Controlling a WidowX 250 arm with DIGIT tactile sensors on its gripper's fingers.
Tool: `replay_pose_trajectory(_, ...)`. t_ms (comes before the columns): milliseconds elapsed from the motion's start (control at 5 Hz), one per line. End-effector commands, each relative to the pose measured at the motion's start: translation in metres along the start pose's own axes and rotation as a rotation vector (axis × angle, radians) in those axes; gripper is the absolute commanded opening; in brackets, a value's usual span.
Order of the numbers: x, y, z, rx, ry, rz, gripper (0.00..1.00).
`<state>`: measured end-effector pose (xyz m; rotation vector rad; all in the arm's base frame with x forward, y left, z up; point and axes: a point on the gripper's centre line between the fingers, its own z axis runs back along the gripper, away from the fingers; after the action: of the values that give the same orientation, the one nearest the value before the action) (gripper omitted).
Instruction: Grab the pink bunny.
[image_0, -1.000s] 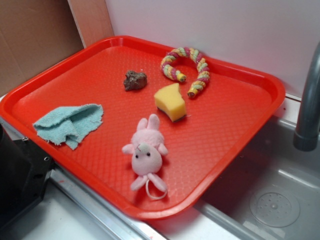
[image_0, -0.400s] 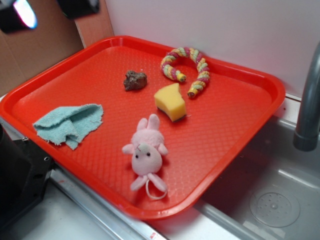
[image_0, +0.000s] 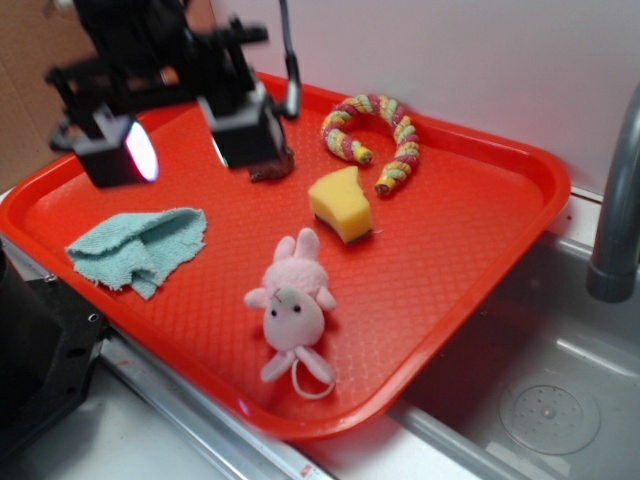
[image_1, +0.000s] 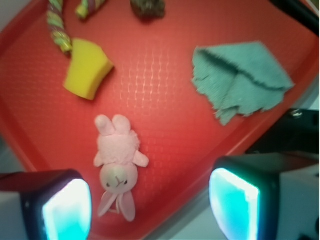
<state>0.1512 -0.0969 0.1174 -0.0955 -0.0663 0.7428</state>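
The pink bunny (image_0: 293, 305) lies flat on the red tray (image_0: 470, 220) near its front edge, a white string loop at its near end. In the wrist view the pink bunny (image_1: 117, 162) lies low and left of centre, just right of the left pad. My gripper (image_0: 185, 140) hangs open and empty above the tray's back left part, up and to the left of the bunny and well apart from it. In the wrist view the gripper (image_1: 150, 207) has its two glowing pads wide apart.
A yellow sponge (image_0: 342, 204) lies just behind the bunny. A striped curved rope toy (image_0: 375, 135) lies at the back, a brown lump (image_0: 272, 172) is partly hidden behind my gripper, a teal cloth (image_0: 140, 245) lies at left. A sink (image_0: 545, 400) and faucet (image_0: 620, 200) are at right.
My gripper has come down from the upper left corner into full view over the tray's back left part. The bunny and other objects have not moved.
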Motion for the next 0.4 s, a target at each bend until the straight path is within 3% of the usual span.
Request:
replay_pose_trajectory(0,0.005,-0.019,-0.060,0.012,0.024,0.013,1.00)
replay_pose_trajectory(200,-0.005,-0.028,-0.087,0.025,0.120,-0.034,1.00)
